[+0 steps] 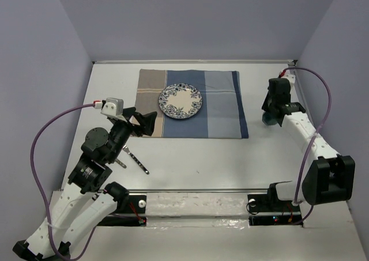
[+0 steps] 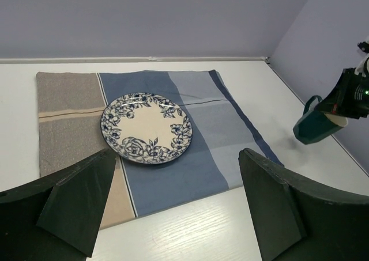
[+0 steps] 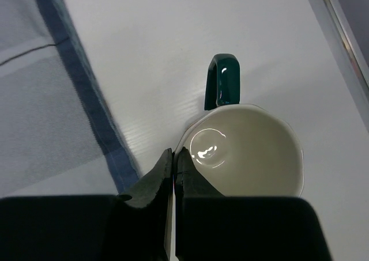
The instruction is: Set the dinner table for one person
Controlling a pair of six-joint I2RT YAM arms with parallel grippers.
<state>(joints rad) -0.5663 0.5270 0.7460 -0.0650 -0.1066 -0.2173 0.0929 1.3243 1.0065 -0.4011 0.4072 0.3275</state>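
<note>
A blue-flowered white plate (image 1: 180, 101) lies on the blue-and-tan striped placemat (image 1: 219, 108) on the white dinner table (image 1: 230, 163). My right gripper (image 1: 275, 114) is shut on the rim of a dark green mug (image 1: 268, 119) with a cream inside, just right of the placemat. The wrist view shows its fingertips (image 3: 174, 157) pinching the mug's (image 3: 248, 151) wall, handle pointing away. My left gripper (image 1: 144, 123) is open and empty over the placemat's near-left edge. Its view shows the plate (image 2: 146, 127), the placemat (image 2: 213, 140) and the mug (image 2: 314, 127) held tilted above the table.
Two pieces of metal cutlery (image 1: 137, 162) lie on the table beside the left arm, in front of the placemat's left corner. Walls close the table at the back and on both sides; the right wall is close to the mug.
</note>
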